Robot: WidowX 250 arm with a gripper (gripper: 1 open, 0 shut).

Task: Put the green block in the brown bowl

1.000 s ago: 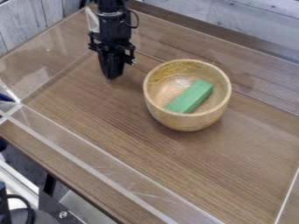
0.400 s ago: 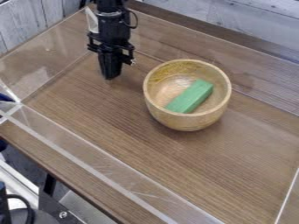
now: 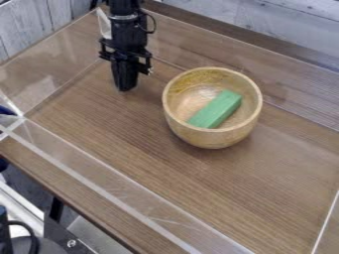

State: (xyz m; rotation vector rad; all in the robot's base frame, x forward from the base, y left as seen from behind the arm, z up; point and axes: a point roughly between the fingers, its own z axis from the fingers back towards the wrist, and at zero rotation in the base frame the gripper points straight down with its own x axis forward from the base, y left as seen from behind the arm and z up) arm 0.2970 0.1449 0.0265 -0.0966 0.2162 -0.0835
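**Operator:** Nothing is moving between the earlier views and this one, as far as I am seeing. My gripper [image 3: 127, 83] is sitting in the same spot over the wooden table [image 3: 159, 169], pointing steeply down, and the fingers are pressed together on nothing at all.

**Supervisor:** And the green block?

**Operator:** I am looking at the green block [image 3: 215, 109] lying inside the brown bowl [image 3: 212, 106], off to the right of the gripper and a little nearer the camera. It is leaning at a slant, one end down on the bowl's floor and the other propped toward the far wall. It is well apart from the fingers.

**Supervisor:** So what are you reading into the stillness?

**Operator:** I am taking it to mean the placing is already done. With the block resting in the bowl and the fingers empty and clear of the rim, I am judging the job as finished, and the arm is simply parking beside it.

**Supervisor:** Any risk?

**Operator:** I am seeing little. The gripper is standing near the bowl's left side but not touching it, so I am only minding that wall if I pull away.
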